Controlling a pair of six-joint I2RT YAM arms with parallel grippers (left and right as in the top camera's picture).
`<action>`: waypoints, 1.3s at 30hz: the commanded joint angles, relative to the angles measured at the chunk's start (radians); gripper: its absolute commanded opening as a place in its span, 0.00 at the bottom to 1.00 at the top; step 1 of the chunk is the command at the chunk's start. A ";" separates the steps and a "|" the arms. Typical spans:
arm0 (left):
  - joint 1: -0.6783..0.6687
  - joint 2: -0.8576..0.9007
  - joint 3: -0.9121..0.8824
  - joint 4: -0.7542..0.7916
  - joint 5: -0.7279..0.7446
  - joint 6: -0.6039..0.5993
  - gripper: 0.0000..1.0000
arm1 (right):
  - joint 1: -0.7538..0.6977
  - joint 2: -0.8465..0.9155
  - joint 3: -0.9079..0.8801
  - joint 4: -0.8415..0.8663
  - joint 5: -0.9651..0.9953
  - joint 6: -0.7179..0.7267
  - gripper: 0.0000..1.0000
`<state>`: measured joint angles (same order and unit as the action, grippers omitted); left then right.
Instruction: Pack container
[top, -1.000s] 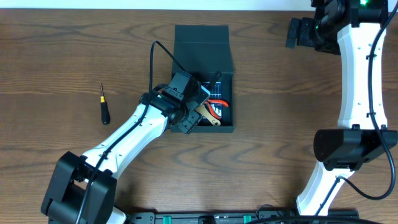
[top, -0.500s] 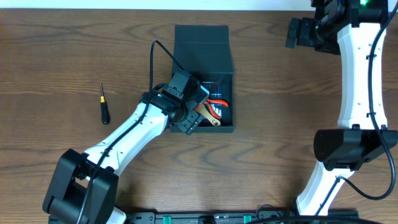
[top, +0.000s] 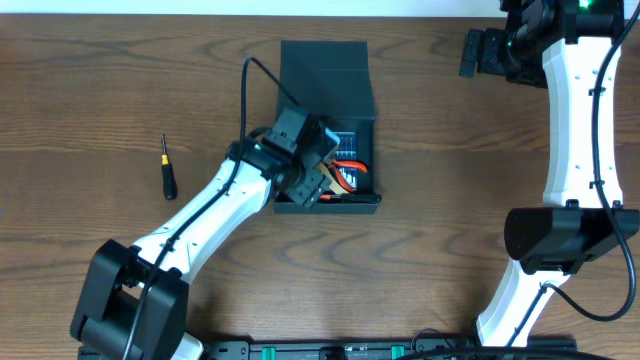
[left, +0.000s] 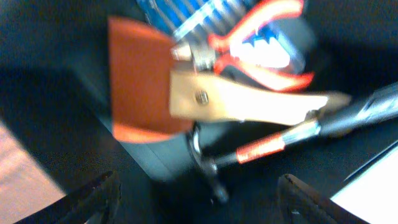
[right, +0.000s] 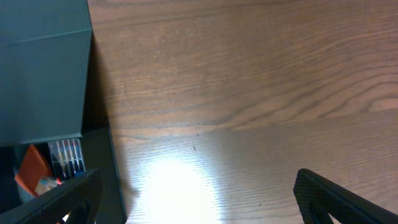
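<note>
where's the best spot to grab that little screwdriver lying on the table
Pinch the screwdriver across its thick black handle, coming straight down from above. It lies flat on the table with open wood on both sides, so there is room either side; the thin shaft at the far end would likely slip.

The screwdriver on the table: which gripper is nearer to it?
Left. The left gripper hangs over the open container, to the right of the screwdriver in the overhead view. The right gripper is farther off, beyond the container, near the far edge of the table.
</note>
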<state>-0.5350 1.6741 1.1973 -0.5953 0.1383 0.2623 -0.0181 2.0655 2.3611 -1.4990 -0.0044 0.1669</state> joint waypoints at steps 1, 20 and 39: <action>0.012 0.003 0.092 -0.016 -0.044 -0.013 0.75 | 0.005 -0.006 0.019 -0.001 0.000 -0.014 0.99; 0.059 0.004 0.295 -0.200 0.021 -0.084 0.75 | 0.005 -0.006 0.019 -0.001 0.000 -0.014 0.99; -0.173 0.115 0.294 -0.230 0.221 0.011 0.69 | 0.005 -0.006 0.019 -0.001 0.000 -0.014 0.99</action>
<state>-0.6926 1.7615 1.4773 -0.8154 0.3424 0.2550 -0.0181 2.0655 2.3611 -1.4990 -0.0040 0.1669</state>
